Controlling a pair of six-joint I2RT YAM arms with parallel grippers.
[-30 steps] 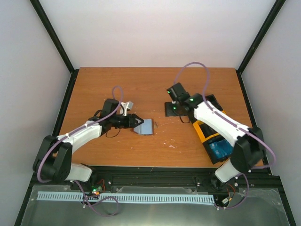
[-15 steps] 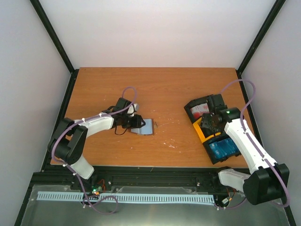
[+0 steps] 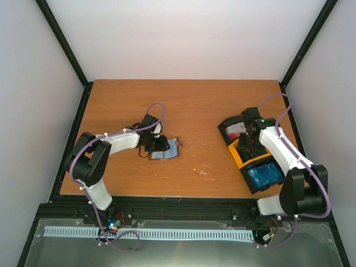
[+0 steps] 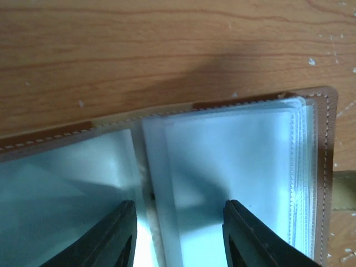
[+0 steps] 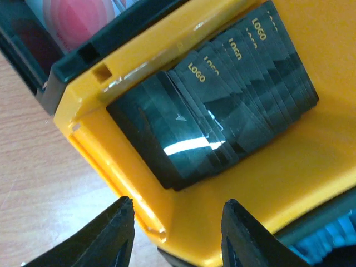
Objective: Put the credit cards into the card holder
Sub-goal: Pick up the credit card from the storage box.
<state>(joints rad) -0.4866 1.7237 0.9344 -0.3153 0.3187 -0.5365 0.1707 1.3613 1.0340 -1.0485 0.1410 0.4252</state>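
Note:
The card holder lies open on the table, grey-blue inside up. In the left wrist view its clear pockets fill the frame inside a brown stitched border. My left gripper is open and empty just over the holder's fold. Dark credit cards marked LOGO lie fanned in the yellow tray. My right gripper is open and empty over that tray. Red and white cards and blue cards lie in black trays either side.
The row of trays runs along the table's right side, with a black tray holding pink-red cards beyond the yellow one. Bare wooden table lies between the holder and the trays. Black frame posts stand at the table's corners.
My right gripper swung from the table's middle over to the trays and now hangs above the yellow one. My left gripper shifted over the card holder, and the holder now sits a little turned.

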